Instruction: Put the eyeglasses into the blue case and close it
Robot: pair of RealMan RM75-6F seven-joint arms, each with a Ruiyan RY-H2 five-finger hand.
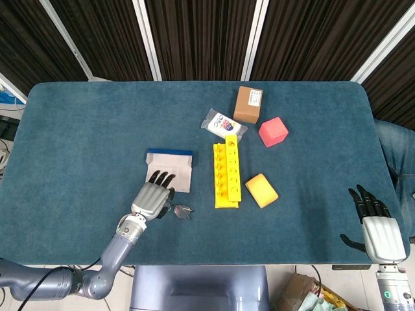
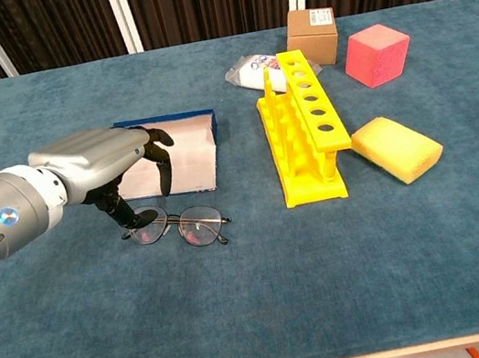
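Thin-framed eyeglasses (image 2: 183,227) (image 1: 181,210) lie flat on the blue cloth, just in front of the blue case (image 2: 183,149) (image 1: 170,168), which lies open with its pale inside up. My left hand (image 2: 111,161) (image 1: 153,197) hovers over the glasses' left lens and the case's near edge, fingers spread and curved downward, thumb near the left rim; it holds nothing. My right hand (image 1: 376,228) rests far off at the table's right front edge, fingers apart, empty.
A yellow test-tube rack (image 2: 303,126) stands right of the case. A yellow sponge (image 2: 396,148), a pink cube (image 2: 376,54), a brown box (image 2: 312,35) and a white packet (image 2: 248,71) lie to the right and back.
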